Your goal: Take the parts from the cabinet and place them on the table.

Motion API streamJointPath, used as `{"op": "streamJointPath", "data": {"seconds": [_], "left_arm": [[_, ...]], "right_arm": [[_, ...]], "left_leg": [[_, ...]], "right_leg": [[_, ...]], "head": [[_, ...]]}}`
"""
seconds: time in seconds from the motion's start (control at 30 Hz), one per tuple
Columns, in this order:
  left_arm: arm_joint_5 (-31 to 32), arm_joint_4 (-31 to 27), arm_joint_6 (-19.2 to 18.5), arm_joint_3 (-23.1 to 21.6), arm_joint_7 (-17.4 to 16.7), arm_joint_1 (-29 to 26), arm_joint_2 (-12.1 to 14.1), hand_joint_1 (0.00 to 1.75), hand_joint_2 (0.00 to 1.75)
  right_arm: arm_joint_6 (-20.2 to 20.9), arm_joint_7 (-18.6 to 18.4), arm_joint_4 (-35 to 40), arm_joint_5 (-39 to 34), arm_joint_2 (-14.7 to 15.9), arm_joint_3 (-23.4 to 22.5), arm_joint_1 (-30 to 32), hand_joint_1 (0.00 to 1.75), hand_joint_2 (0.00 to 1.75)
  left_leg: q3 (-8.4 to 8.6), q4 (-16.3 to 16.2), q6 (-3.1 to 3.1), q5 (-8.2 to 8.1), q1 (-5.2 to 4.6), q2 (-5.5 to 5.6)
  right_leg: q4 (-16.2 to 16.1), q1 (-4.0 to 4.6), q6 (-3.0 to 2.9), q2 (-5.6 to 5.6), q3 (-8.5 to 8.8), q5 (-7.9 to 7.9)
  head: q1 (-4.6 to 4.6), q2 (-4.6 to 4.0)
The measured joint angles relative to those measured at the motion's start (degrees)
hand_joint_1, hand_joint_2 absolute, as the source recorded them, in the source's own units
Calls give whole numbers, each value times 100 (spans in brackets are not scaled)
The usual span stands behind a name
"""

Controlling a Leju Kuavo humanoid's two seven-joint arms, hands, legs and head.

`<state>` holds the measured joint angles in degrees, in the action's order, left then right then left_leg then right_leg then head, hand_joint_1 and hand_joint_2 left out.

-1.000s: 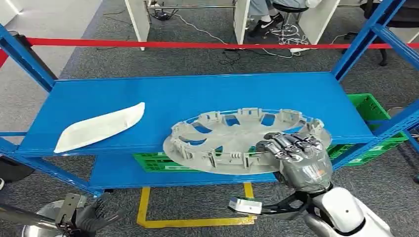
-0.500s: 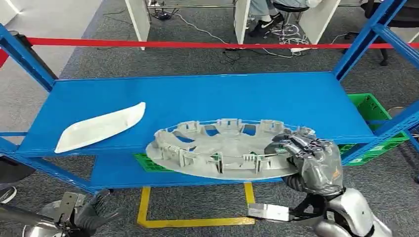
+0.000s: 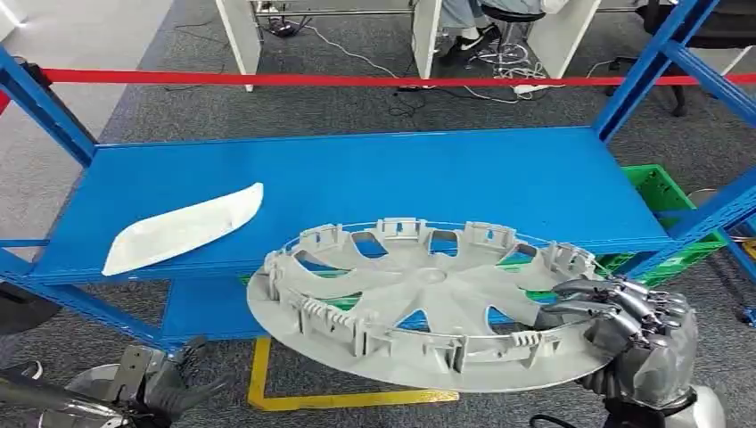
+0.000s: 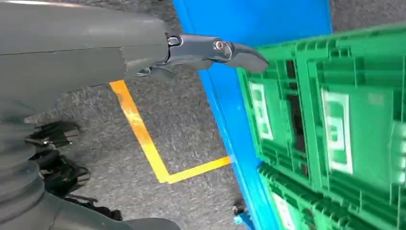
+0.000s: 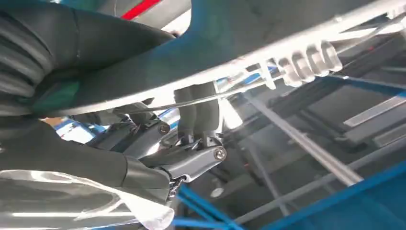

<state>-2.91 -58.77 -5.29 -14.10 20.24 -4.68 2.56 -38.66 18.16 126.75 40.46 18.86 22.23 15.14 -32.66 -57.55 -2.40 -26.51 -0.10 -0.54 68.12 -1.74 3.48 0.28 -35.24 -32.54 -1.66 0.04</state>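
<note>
a: at the front edge of the blue shelf (image 3: 357, 169), our right hand (image 3: 637, 334) has the grey wheel cover (image 3: 419, 303) clamped by its rim, fingers curled over the top edge and the rest of the hand underneath. a second ago most of the cover lay on the shelf, only its near rim past the front edge. now it hangs out past the front edge, tilted toward us, and looks much larger from the head.

b: so it's off the cabinet?

a: nearly, we'd judge. its far rim sits just over the shelf's front lip, but we can't tell whether it touches there. the right wrist view shows our fingers (image 5: 196, 112) wrapped over the rim, so the hold looks real.

b: and our left hand?

a: our left hand (image 4: 210, 50) hangs low beside the frame, over the yellow floor tape (image 4: 143, 139) and near the green crates (image 4: 335, 120). one finger points out straight, nothing is in it, and we read it as open.

b: what does the shift mean for us?

a: we think the lift-out is mostly done, and carrying to the table comes next. the cover is wide and held at one side only, so it may sag or swing. the white curved part (image 3: 183, 227) lies on the shelf's left side, well apart from the cover, and is not yet taken.
</note>
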Motion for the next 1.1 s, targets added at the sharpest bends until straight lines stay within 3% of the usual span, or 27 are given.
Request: {"op": "streamJointPath", "data": {"seconds": [0.03,0.07,0.1,0.2,0.23,0.27,0.3,0.37,0.4,0.43,0.47,0.5,0.53,0.57,0.6,0.63,0.73,0.77,0.8,0.83,0.9,0.93,0.97,1.0,1.03,1.07,1.1], "left_arm": [[0,0,0,-18,0,2,-7,0,175],[7,0,2,-35,2,6,-11,0,175],[24,0,18,-37,8,11,-9,0,175],[44,0,35,-70,22,11,-9,0,175],[46,0,35,-74,26,12,-4,0,175],[48,0,35,-83,28,11,-11,0,175],[48,0,33,-92,31,13,-17,0,175],[48,0,37,-101,33,13,-17,0,175],[48,2,37,-103,33,13,-17,0,175],[48,2,37,-107,33,12,-17,0,175],[48,2,37,-111,33,13,-17,0,175],[48,2,37,-111,33,17,-20,0,175],[48,0,37,-114,35,21,-20,0,175],[48,0,37,-116,35,32,-20,0,175],[48,0,39,-118,35,52,-15,0,175],[48,-2,39,-120,46,61,-17,0,175],[48,0,42,-131,59,59,-17,0,175],[48,0,42,-136,66,67,-24,0,175],[57,0,42,-142,68,83,-37,0,175],[74,0,42,-151,72,86,-35,0,175],[101,0,50,-170,74,82,-33,0,175],[101,2,50,-175,74,82,-33,0,175],[105,4,50,-184,74,80,-37,0,175],[107,7,50,-192,74,81,-37,0,175],[109,9,52,-208,74,81,-37,0,175],[114,9,55,-221,74,83,-37,0,175],[120,9,57,-227,74,91,-37,0,175]], "right_arm": [[7,0,48,13,-22,-31,19,175,175],[9,7,90,20,-42,-55,23,175,175],[9,13,128,15,-66,-74,25,175,175],[13,24,208,9,-100,-135,112,175,175],[15,24,227,9,-111,-148,124,175,175],[15,24,245,7,-127,-155,117,175,175],[17,31,260,0,-140,-157,125,175,175],[17,31,280,0,-153,-166,138,175,175],[17,31,280,0,-157,-166,147,175,175],[17,31,280,0,-162,-166,159,175,175],[17,31,282,0,-168,-166,171,175,175],[17,31,286,0,-177,-166,179,175,175],[17,31,291,0,-179,-168,184,175,175],[17,31,302,0,-186,-168,188,175,175],[17,31,317,0,-190,-170,197,175,175],[17,31,323,0,-190,-175,192,175,175],[17,42,339,-2,-194,-183,201,175,175],[17,57,341,-11,-199,-188,207,175,175],[17,74,349,-33,-199,-196,213,175,175],[17,92,354,-46,-199,-201,214,175,175],[17,107,354,-59,-199,-212,233,175,175],[17,109,354,-59,-199,-221,252,175,175],[11,120,354,-50,-199,-236,276,175,175],[4,127,358,-33,-199,-247,302,175,175],[0,127,369,-26,-199,-253,319,175,175],[-7,136,387,-13,-199,-264,336,175,175],[-15,151,424,9,-199,-280,366,175,175]], "left_leg": [[-11,-31,12,-3,7,-2],[-30,-68,46,-11,-1,-7],[-81,-92,91,2,-27,-3],[-102,-98,211,95,-19,-2],[-116,-105,233,97,-19,4],[-164,-176,279,-60,-2,20],[-244,-404,314,-324,4,23],[-516,-1306,366,-925,33,25],[-596,-1652,377,-1072,38,25],[-572,-1778,377,-1062,40,26],[-449,-1678,369,-922,40,26],[-239,-1386,351,-707,39,27],[77,-901,318,-489,37,31],[439,-356,273,-374,30,44],[669,58,235,-534,14,65],[734,190,239,-528,-3,74],[622,169,163,-413,-49,70],[582,242,115,-303,13,39],[509,242,75,-237,0,24],[433,240,46,-182,-1,16],[258,232,23,-43,-21,-3],[166,223,22,21,-33,-9],[75,214,29,86,-39,-13],[-6,203,38,141,-43,-14],[-81,187,53,187,-44,-14],[-160,154,75,232,-44,-14],[-209,103,101,261,-49,-13]], "right_leg": [[-548,-8,-2,-28,309,235],[-930,-9,1,-67,497,188],[-982,32,-23,-52,598,178],[-943,48,-107,-31,501,225],[-977,19,-190,-37,454,277],[-982,8,-255,-49,431,317],[-981,8,-313,-46,378,356],[-977,27,-357,-46,239,455],[-972,34,-360,-45,175,502],[-970,41,-357,-44,111,550],[-969,46,-352,-43,49,597],[-967,51,-342,-41,-9,643],[-967,55,-326,-34,-62,691],[-966,59,-306,-28,-97,740],[-965,66,-269,-29,-126,779],[-969,66,-233,-33,-139,830],[-1053,39,-108,-35,-143,995],[-1031,18,-87,-33,-180,962],[-910,27,-79,-37,-276,687],[-600,34,-72,-34,-375,310],[333,34,-42,-35,-562,-296],[635,35,-32,-34,-586,-337],[714,35,-29,-35,-507,-204],[582,36,-32,-35,-331,9],[261,36,-43,-36,-57,216],[-285,36,-64,-39,344,327],[-830,39,-88,-42,730,187]], "head": [[-2,0],[2,0],[-8,0],[7,0],[-2,0],[8,0],[33,0],[22,0],[22,0],[20,0],[24,0],[20,0],[24,0],[22,0],[22,0],[4,0],[35,0],[46,0],[24,0],[2,0],[2,0],[-11,0],[0,0],[-7,0],[-2,0],[-4,0],[-2,0]]}}
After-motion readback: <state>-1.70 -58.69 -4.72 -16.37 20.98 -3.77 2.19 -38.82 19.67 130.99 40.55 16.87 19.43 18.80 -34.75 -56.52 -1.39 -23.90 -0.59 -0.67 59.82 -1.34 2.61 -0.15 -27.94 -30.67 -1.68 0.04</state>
